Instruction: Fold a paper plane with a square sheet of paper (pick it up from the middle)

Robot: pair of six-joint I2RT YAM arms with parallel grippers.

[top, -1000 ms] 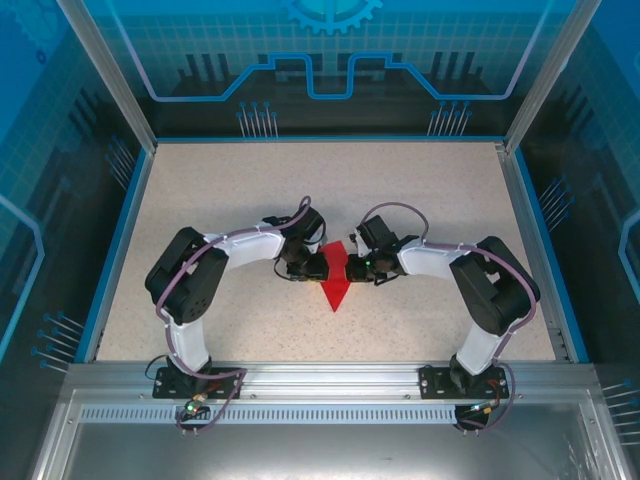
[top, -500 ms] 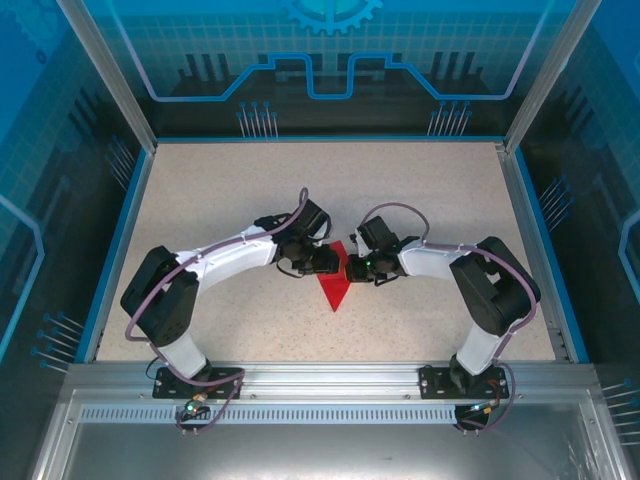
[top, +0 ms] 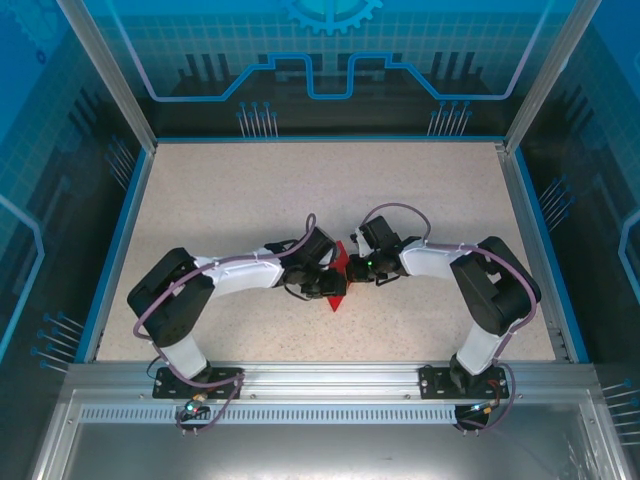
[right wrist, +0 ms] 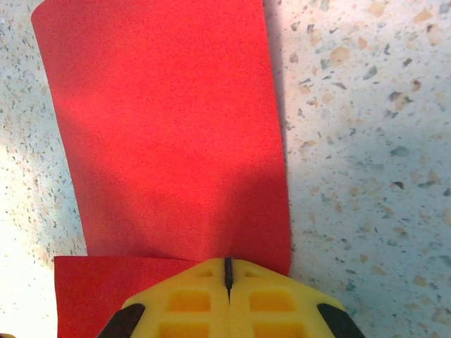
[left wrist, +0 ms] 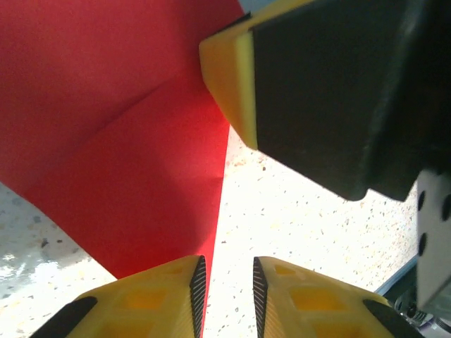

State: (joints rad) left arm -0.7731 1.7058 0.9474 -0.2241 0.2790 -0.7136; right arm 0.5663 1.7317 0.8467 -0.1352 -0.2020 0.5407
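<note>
The creased bright red paper sheet (right wrist: 169, 127) lies on the speckled worktop (right wrist: 352, 141) just ahead of the tightly closed right pincer (right wrist: 227, 271) resting on its edge, so the narrowly parted, empty left pincer (left wrist: 227, 274) beside it may drag the sheet and skew the fold.

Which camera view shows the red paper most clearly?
The right wrist view: the red paper is sharp there, its side edges visible. The left wrist view crops it close; in the top view the left arm covers much of it.
</note>
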